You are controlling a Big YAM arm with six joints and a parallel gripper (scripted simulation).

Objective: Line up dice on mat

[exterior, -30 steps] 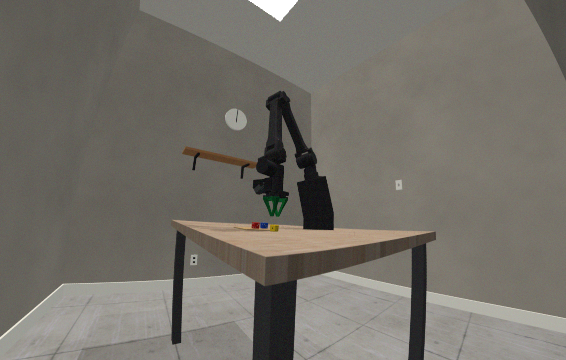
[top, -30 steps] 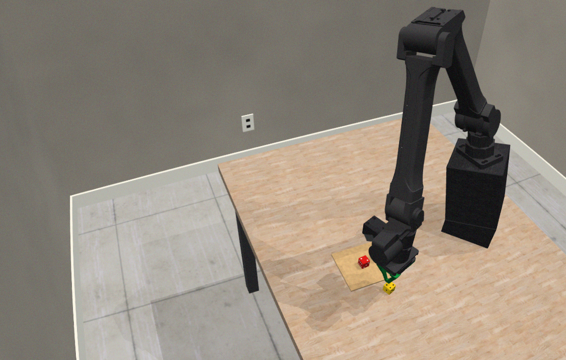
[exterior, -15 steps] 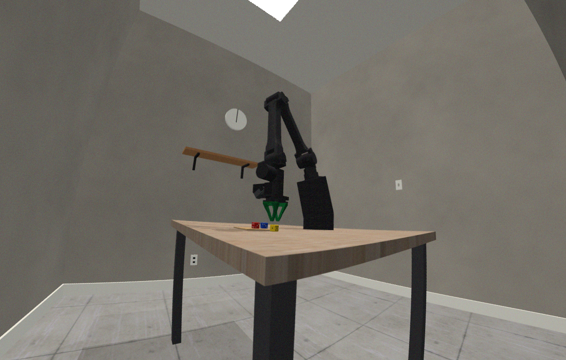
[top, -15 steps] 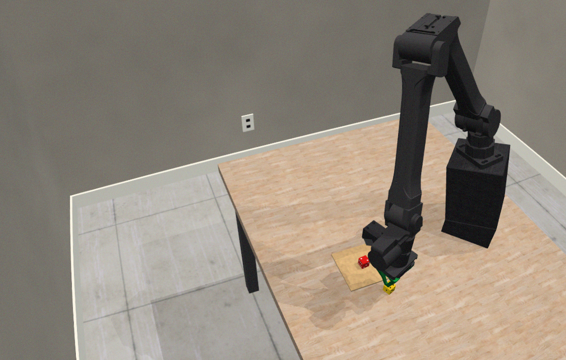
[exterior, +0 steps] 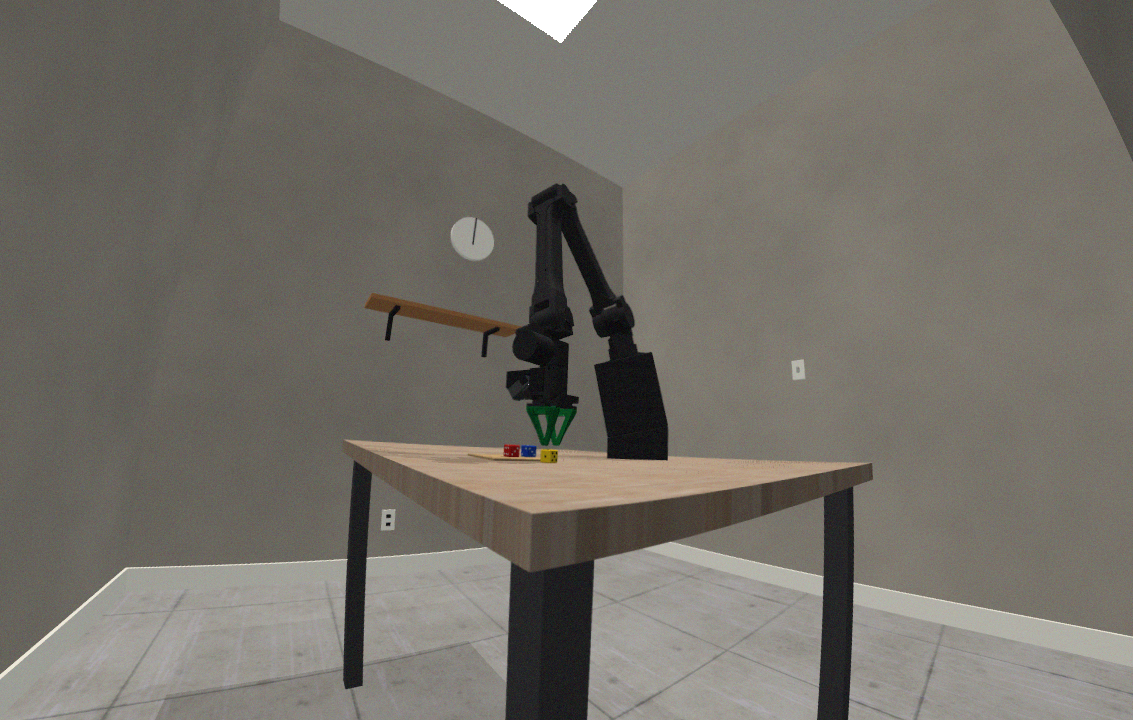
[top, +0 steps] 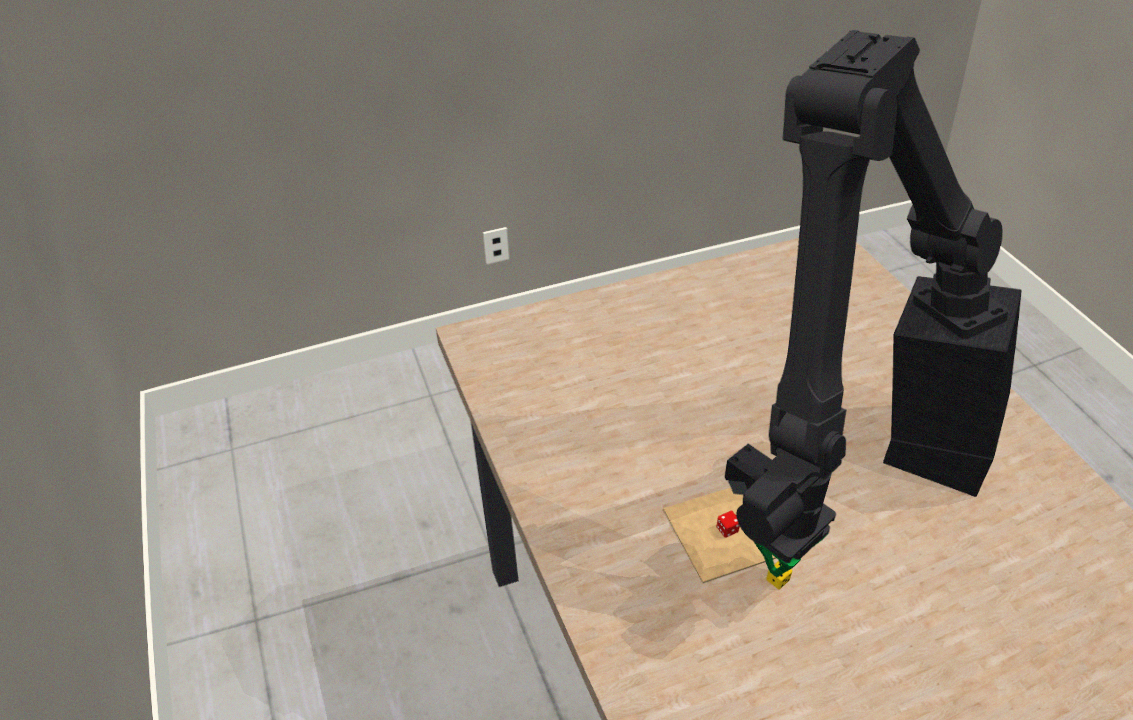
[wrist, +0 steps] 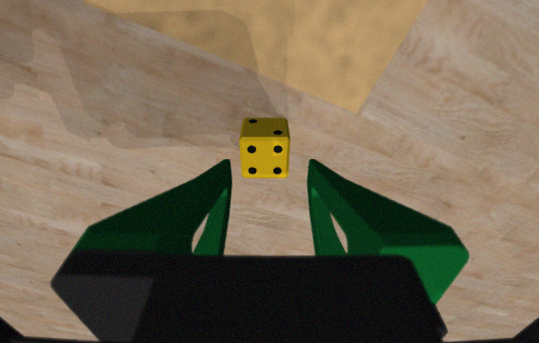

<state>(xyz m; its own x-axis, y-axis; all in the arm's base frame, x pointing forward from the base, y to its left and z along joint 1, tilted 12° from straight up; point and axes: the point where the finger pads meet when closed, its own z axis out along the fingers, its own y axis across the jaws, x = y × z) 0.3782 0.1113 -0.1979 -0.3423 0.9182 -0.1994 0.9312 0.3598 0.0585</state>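
Note:
My gripper (top: pixel 780 570) (exterior: pixel 550 442) (wrist: pixel 269 170) points down, part open and empty, its tips a little above the yellow die. The yellow die (top: pixel 779 580) (exterior: pixel 548 455) (wrist: pixel 265 157) rests on the table just off the mat's corner; its top shows four, a side shows two. The tan mat (top: pixel 694 535) (exterior: pixel 485 456) (wrist: pixel 327 48) lies flat. The red die (top: pixel 728 523) (exterior: pixel 511 450) sits on the mat. The blue die (exterior: pixel 528 451) sits beside it on the mat; the arm hides it in the top view. I cannot read their top numbers clearly.
The robot's base stands on a black pedestal (top: pixel 950 394) (exterior: pixel 633 407) at the table's far side. The arm reaches over the mat's base-side part. The table (top: pixel 588 385) (exterior: pixel 642 488) has an edge beyond the mat, to the left in the top view.

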